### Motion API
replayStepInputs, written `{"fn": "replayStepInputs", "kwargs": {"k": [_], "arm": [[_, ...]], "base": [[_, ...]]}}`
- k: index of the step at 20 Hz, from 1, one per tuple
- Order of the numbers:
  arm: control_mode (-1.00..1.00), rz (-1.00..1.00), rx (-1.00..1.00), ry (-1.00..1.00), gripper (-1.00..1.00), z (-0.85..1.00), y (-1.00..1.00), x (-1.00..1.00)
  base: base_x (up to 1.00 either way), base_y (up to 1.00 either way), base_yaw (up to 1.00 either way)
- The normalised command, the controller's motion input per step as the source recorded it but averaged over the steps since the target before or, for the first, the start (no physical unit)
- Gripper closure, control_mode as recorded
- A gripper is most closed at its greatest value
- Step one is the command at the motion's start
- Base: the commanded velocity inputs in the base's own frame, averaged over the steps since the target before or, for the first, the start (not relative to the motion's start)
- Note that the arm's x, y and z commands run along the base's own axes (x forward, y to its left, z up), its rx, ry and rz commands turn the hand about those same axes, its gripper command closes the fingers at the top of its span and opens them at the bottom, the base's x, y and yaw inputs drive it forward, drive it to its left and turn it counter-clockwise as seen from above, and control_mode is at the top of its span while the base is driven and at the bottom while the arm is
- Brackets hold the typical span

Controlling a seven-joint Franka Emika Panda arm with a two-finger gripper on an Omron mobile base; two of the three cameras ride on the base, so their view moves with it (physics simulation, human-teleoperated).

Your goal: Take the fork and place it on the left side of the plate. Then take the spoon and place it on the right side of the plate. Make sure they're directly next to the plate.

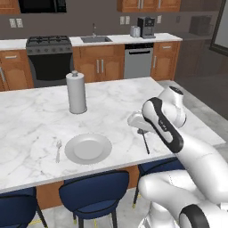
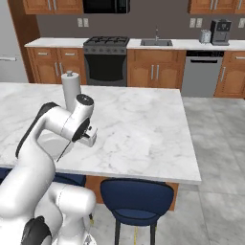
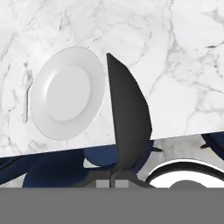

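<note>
while closed tight on the spoon (image 3: 127, 118), jaws carrying it above the counter (image 1: 35, 116) to the right of the plate (image 1: 88, 148), handle hanging down toward the marble. seen from the hand, dark blade of the spoon rising large just beside the plate's right rim. fork (image 1: 58, 150) already lying flat just left of the plate, close to its rim, tines pointing away from the stools. gripper (image 1: 141, 130) half hidden behind the forearm in the left base view.

likely light, stiff and slick, being thin metal; apt to swing or twist in a pinch taken near one end, so better lowered gently and laid flat before letting go. plate shallow and holding nothing, centre bare. tall paper towel roll (image 1: 76, 93) standing farther back, well apart from the setting.
</note>
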Motion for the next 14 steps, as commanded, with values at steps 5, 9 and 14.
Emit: {"fn": "replayStepInputs", "kwargs": {"k": [5,9,14], "arm": [[-1.00,0.00,0.04,0.00,1.00,-0.27,0.02,0.29],[-1.00,0.00,0.00,0.00,1.00,-0.29,0.14,0.41],[-1.00,0.01,0.00,0.03,1.00,-0.32,0.26,0.44]], "base": [[0.00,0.00,0.00],[0.00,0.00,0.00],[0.00,0.00,0.00]]}}
